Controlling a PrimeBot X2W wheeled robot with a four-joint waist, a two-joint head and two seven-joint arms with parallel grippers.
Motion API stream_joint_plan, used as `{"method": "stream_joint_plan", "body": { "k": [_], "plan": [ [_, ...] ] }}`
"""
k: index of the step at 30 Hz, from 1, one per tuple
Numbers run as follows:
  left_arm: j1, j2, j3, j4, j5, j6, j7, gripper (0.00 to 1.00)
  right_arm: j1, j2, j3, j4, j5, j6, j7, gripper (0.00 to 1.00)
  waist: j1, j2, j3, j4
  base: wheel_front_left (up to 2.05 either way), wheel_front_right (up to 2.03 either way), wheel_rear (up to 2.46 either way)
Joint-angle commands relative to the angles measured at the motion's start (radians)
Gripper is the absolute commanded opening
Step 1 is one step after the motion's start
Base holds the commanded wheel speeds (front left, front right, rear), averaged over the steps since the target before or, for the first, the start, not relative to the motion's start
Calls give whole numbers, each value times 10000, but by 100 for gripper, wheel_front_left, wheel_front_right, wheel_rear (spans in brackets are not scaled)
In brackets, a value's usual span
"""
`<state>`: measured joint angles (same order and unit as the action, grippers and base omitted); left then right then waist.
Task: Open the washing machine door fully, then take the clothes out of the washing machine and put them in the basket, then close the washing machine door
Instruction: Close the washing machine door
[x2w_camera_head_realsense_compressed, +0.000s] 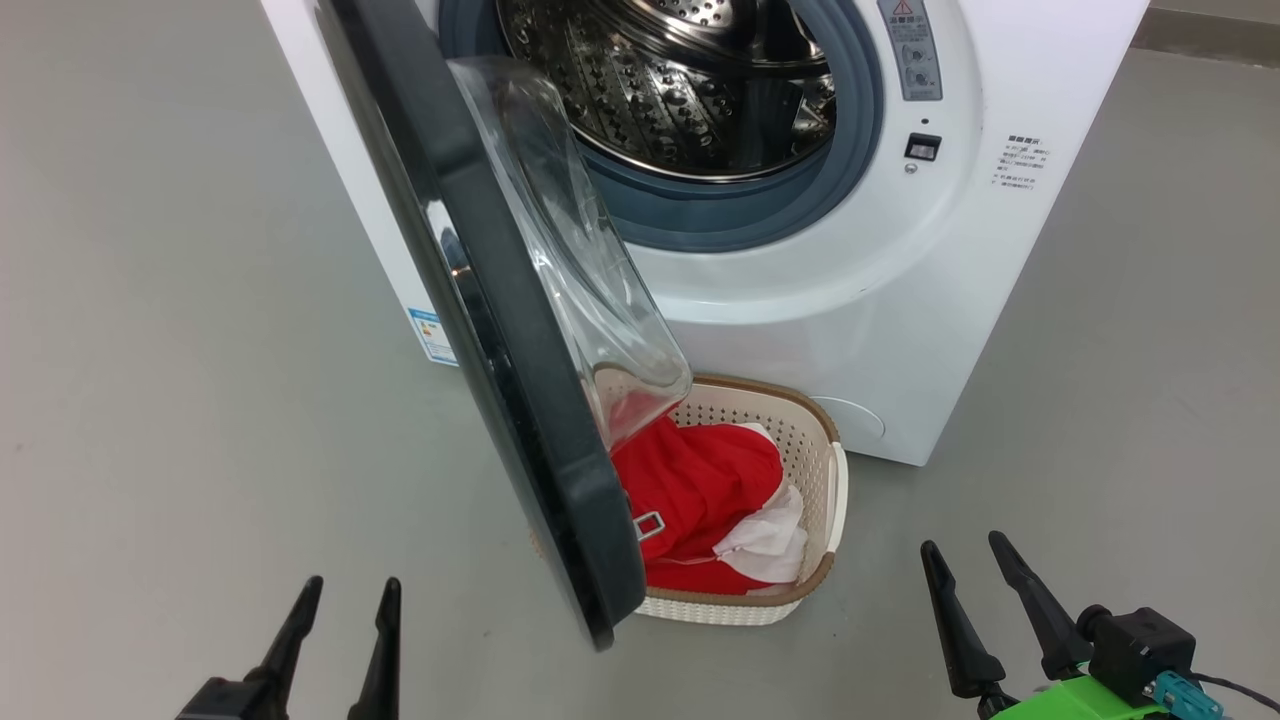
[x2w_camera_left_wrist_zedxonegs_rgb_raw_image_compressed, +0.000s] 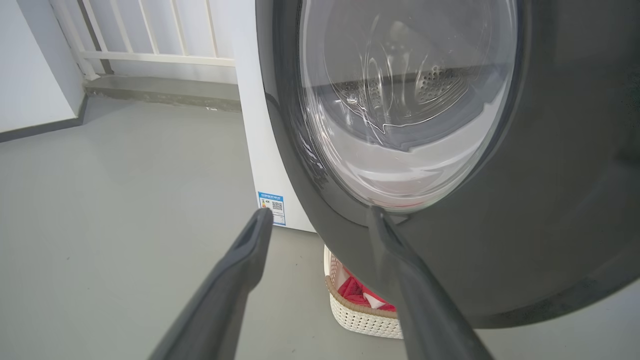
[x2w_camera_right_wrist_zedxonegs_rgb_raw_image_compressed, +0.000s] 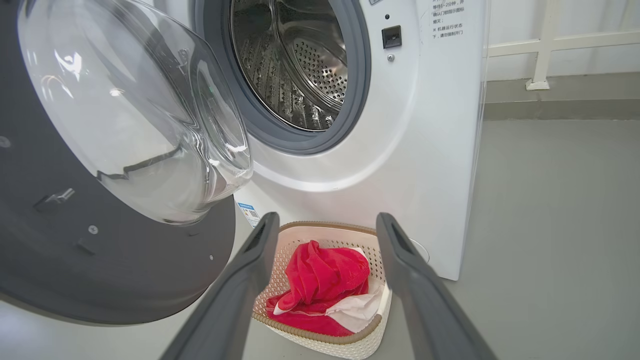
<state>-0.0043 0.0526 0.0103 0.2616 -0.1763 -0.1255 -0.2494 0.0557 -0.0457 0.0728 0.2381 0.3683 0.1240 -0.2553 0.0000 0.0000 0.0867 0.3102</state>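
The white washing machine (x2w_camera_head_realsense_compressed: 860, 320) (x2w_camera_right_wrist_zedxonegs_rgb_raw_image_compressed: 400, 165) stands ahead, its steel drum (x2w_camera_head_realsense_compressed: 680, 90) (x2w_camera_right_wrist_zedxonegs_rgb_raw_image_compressed: 295, 65) showing no clothes. Its black-rimmed door (x2w_camera_head_realsense_compressed: 500, 330) (x2w_camera_left_wrist_zedxonegs_rgb_raw_image_compressed: 525, 200) (x2w_camera_right_wrist_zedxonegs_rgb_raw_image_compressed: 100, 250) hangs open, swung out over the left part of the basket (x2w_camera_head_realsense_compressed: 815, 440) (x2w_camera_left_wrist_zedxonegs_rgb_raw_image_compressed: 360, 320) (x2w_camera_right_wrist_zedxonegs_rgb_raw_image_compressed: 320, 235). The red and white clothes (x2w_camera_head_realsense_compressed: 700, 490) (x2w_camera_right_wrist_zedxonegs_rgb_raw_image_compressed: 320, 280) (x2w_camera_left_wrist_zedxonegs_rgb_raw_image_compressed: 357, 294) lie in the basket on the floor before the machine. My left gripper (x2w_camera_head_realsense_compressed: 345, 590) (x2w_camera_left_wrist_zedxonegs_rgb_raw_image_compressed: 320, 215) is open, low, left of the door's edge. Right of the basket, my right gripper (x2w_camera_head_realsense_compressed: 965, 555) (x2w_camera_right_wrist_zedxonegs_rgb_raw_image_compressed: 325, 220) also stands open and holds nothing.
Grey floor (x2w_camera_head_realsense_compressed: 150, 400) spreads wide on both sides of the machine. A white railing (x2w_camera_left_wrist_zedxonegs_rgb_raw_image_compressed: 150, 50) and a low kerb run along the wall behind. A blue label (x2w_camera_head_realsense_compressed: 432, 335) sits low on the machine's front corner.
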Motion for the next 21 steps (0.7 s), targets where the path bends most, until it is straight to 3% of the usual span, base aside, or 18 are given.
{"method": "stream_joint_plan", "body": {
  "k": [1, 17, 19, 21],
  "plan": [
    [-161, 91, 325, -260, 65, -52, -123, 100, -342, -45, 184, -251, -29, 67, -65, 100, 0, 0, 21, 5, 0, 0, 0],
    [-232, 6, 535, -458, 36, -52, -124, 100, -352, -45, 169, -224, -17, 67, -65, 100, 0, 0, 6, -7, 0, 0, 0],
    [-246, 2, 570, -483, -32, -52, -124, 96, -356, -45, 164, -223, -17, 67, -65, 100, 0, 0, 9, -9, 0, 0, 0],
    [-278, -6, 651, -560, -276, -52, -124, 42, -363, -45, 157, -219, -16, 67, -65, 100, 0, 0, 8, -13, 0, 0, 0]
  ]
}}
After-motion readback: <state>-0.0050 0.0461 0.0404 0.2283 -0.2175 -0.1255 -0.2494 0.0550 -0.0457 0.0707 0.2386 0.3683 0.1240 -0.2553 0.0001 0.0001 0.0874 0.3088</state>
